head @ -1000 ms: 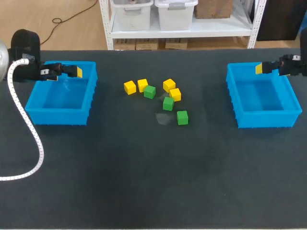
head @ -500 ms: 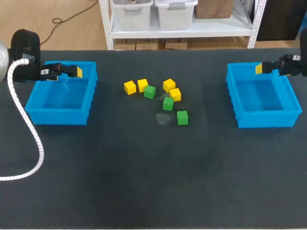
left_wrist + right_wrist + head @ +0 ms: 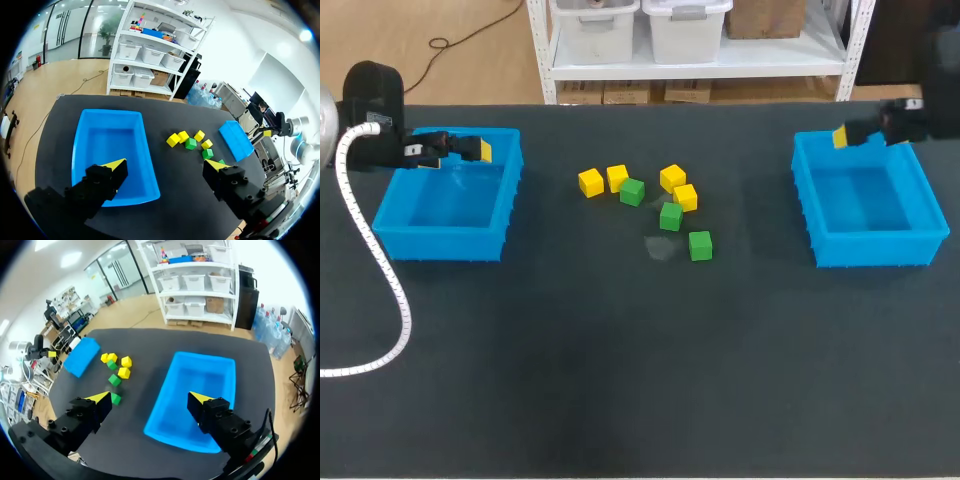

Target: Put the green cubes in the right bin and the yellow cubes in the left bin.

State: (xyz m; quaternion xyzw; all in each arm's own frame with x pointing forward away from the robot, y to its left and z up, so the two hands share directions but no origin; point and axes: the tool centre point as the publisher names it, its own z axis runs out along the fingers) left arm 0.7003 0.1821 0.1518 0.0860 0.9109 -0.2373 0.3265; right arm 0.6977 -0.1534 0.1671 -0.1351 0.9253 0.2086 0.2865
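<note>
Several yellow cubes [image 3: 590, 182] and three green cubes [image 3: 670, 216] lie mixed in a loose cluster at the table's middle. The left blue bin [image 3: 440, 245] and the right blue bin [image 3: 875, 250] both look empty. My left gripper [image 3: 480, 150] hovers open over the left bin's far rim, holding nothing. My right gripper [image 3: 842, 137] hovers open above the right bin's far left corner, also holding nothing. From the left wrist, my left gripper [image 3: 166, 165] looks down on its bin [image 3: 110, 115] and the cubes [image 3: 190, 143]. My right gripper [image 3: 150, 399] sees its bin [image 3: 220, 365] and the cubes [image 3: 115, 380].
A white corrugated hose [image 3: 380, 280] from my left arm loops over the table's left front. The wide dark tabletop [image 3: 640, 380] stretches in front of the cubes and between the two bins.
My right gripper has shifted a little to the left along the right bin's far rim. The left arm and the cubes have not moved.
</note>
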